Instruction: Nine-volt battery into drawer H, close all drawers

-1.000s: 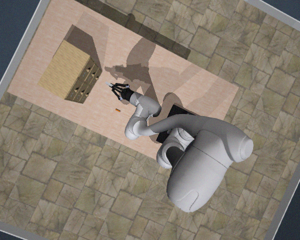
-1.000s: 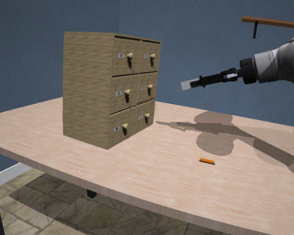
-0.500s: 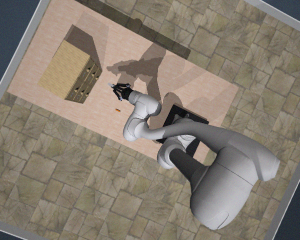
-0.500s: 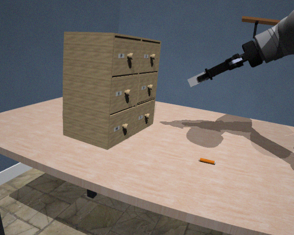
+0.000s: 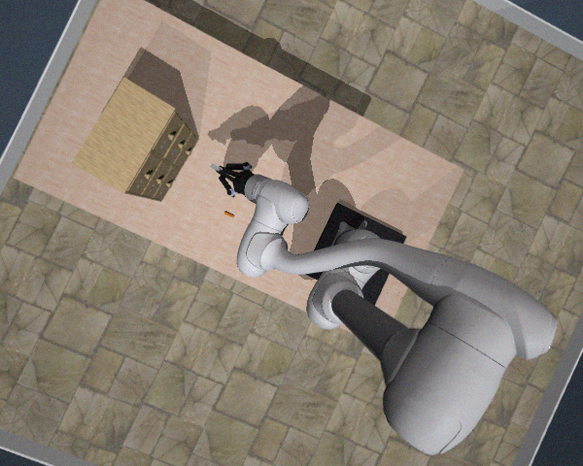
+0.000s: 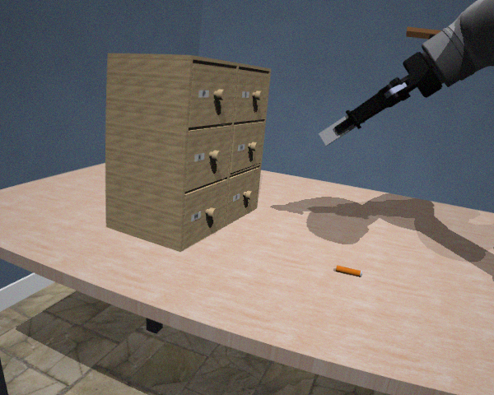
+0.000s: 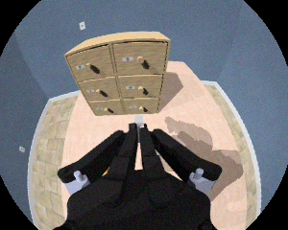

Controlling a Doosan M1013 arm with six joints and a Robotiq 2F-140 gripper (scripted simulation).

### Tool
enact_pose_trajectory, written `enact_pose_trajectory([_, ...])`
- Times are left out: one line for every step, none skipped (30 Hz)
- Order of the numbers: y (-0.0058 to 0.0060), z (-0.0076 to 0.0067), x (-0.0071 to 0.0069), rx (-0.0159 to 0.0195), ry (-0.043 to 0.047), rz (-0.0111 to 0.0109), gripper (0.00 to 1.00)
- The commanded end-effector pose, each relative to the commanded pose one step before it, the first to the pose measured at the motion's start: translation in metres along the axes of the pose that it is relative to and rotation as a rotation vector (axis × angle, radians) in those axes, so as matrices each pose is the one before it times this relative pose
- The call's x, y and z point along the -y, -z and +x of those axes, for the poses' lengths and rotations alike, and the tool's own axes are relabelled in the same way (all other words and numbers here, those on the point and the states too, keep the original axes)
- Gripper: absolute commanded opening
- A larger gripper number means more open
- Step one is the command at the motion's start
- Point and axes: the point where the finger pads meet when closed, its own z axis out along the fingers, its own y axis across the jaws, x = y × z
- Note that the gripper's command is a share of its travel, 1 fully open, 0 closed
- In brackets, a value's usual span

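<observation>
The small wooden chest (image 5: 123,135) (image 6: 145,140) (image 7: 134,36) stands upright with six knobbed drawers, all looking pushed in. The lower-left drawer (image 6: 203,228) (image 7: 116,105) has a label that seems to read H, though it is blurred. My gripper (image 5: 216,167) (image 6: 333,132) (image 7: 139,121) is shut on the pale nine-volt battery between its fingers; its black tips don't touch each other. It hangs in the air in front of the chest, clear of it, pointing down and toward it. No nine-volt battery is visible on the table; the drawers' insides are hidden.
An orange cylinder (image 5: 228,214) (image 6: 348,271) lies on the table (image 5: 181,225) (image 6: 281,293) in front of the chest, partly hidden by the gripper in the wrist view (image 7: 107,171). A black plate (image 5: 337,216) lies under the arm. A brown bar (image 6: 421,32) shows behind the arm.
</observation>
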Motion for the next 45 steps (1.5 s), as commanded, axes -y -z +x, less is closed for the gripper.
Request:
enact_pose_trajectory([0.00123,-0.00053,-0.00133,0.01653,-0.00021,0.02616,0.0])
enact_pose_trajectory([0.00034,0.00004,-0.00075,0.00264,-0.00002,-0.00235,0.0])
enact_pose_trajectory([0.00035,0.00016,-0.00089,0.00226,-0.00002,-0.0028,0.0])
enact_pose_trajectory([0.00035,0.00029,-0.00102,0.00183,-0.00002,-0.00319,0.0])
enact_pose_trajectory([0.0,0.0,0.0,0.0,0.0,0.0,0.0])
enact_pose_trajectory([0.0,0.0,0.0,0.0,0.0,0.0,0.0])
enact_pose_trajectory([0.00035,0.00044,-0.00112,0.00136,-0.00002,-0.0035,0.0])
enact_pose_trajectory([0.00035,0.00058,-0.0012,0.00088,-0.00002,-0.00374,0.0])
enact_pose_trajectory([0.00035,0.00073,-0.00126,0.0004,-0.00002,-0.00391,0.0])
enact_pose_trajectory([0.00098,0.00071,0.0019,0.00727,0.00015,0.0059,0.0])
enact_pose_trajectory([0.00102,0.00024,0.00108,0.00862,0.0001,0.00334,0.0])
enact_pose_trajectory([0.00105,-0.00009,0.00019,0.00941,0.0,0.00057,0.0])
enact_pose_trajectory([0.00108,-0.00028,-0.00069,0.00976,-0.00012,-0.00217,0.0])
enact_pose_trajectory([0.0011,-0.00034,-0.00153,0.00968,-0.00027,-0.00479,0.0])
enact_pose_trajectory([0.00302,-0.00008,-0.00025,0.02708,-0.00006,-0.00079,0.0])
enact_pose_trajectory([0.00526,-0.00025,-0.00039,0.04502,-0.00014,-0.00129,0.0])
enact_pose_trajectory([0.00599,-0.0005,-0.00011,0.0514,-0.00006,-0.00038,0.0])
enact_pose_trajectory([0.00589,-0.0008,-0.00006,0.0508,-0.00003,-0.00015,0.0])
enact_pose_trajectory([0.00576,-0.00108,-0.00003,0.05003,-0.00002,-0.00008,0.0])
enact_pose_trajectory([0.00559,-0.00133,-0.00002,0.04904,-0.00002,-0.00005,0.0])
enact_pose_trajectory([0.00537,-0.00157,-0.00001,0.0478,-0.00001,-0.00003,0.0])
enact_pose_trajectory([0.0,0.0,0.0,0.0,0.0,0.0,0.0])
enact_pose_trajectory([0.0,0.0,0.0,0.0,0.0,0.0,0.0])
enact_pose_trajectory([0.00513,-0.00176,-0.00001,0.04632,-0.00001,-0.00002,0.0])
enact_pose_trajectory([0.00486,-0.00193,-0.00001,0.04459,-0.00001,-0.00002,0.0])
enact_pose_trajectory([0.00457,-0.00205,-0.00001,0.04262,-0.00001,-0.00002,0.0])
enact_pose_trajectory([0.00428,-0.00212,-0.00001,0.04041,-0.00001,-0.00003,0.0])
enact_pose_trajectory([0.00387,-0.00215,0.0,0.03818,0.00001,0.00002,0.0])
enact_pose_trajectory([0.00353,-0.00215,0.0,0.03565,0.0,0.00001,0.0])
enact_pose_trajectory([0.00325,-0.00211,0.0,0.03289,-0.00001,-0.00001,0.0])
enact_pose_trajectory([0.0029,-0.00202,0.0,0.03013,0.0,0.0,0.0])
enact_pose_trajectory([0.00253,-0.00191,0.0,0.02735,0.0,0.00001,0.0])
enact_pose_trajectory([0.00228,-0.00177,0.0,0.02432,-0.00001,-0.00001,0.0])
enact_pose_trajectory([0.0019,-0.00161,0.0,0.02156,0.00001,0.00001,0.0])
enact_pose_trajectory([0.00165,-0.00143,0.0,0.01859,0.0,0.0,0.0])
enact_pose_trajectory([0.00142,-0.00124,0.0,0.01572,-0.00001,-0.00001,0.0])
enact_pose_trajectory([0.00108,-0.00105,0.0,0.01318,0.00001,0.00001,0.0])
enact_pose_trajectory([0.00088,-0.00085,0.0,0.01056,0.0,0.0,0.0])
enact_pose_trajectory([0.0,0.0,0.0,0.0,0.0,0.0,0.0])
enact_pose_trajectory([0.0,0.0,0.0,0.0,0.0,0.0,0.0])
enact_pose_trajectory([0.0007,-0.00067,0.0,0.00816,0.0,0.0,0.0])
enact_pose_trajectory([0.00052,-0.0005,0.0,0.00601,0.0,0.0,0.0])
enact_pose_trajectory([0.00036,-0.00034,0.0,0.00414,0.0,0.0,0.0])
enact_pose_trajectory([0.00023,-0.00022,0.0,0.00258,0.0,0.0,0.0])
enact_pose_trajectory([0.00012,-0.00011,0.0,0.00136,0.0,0.0,0.0])
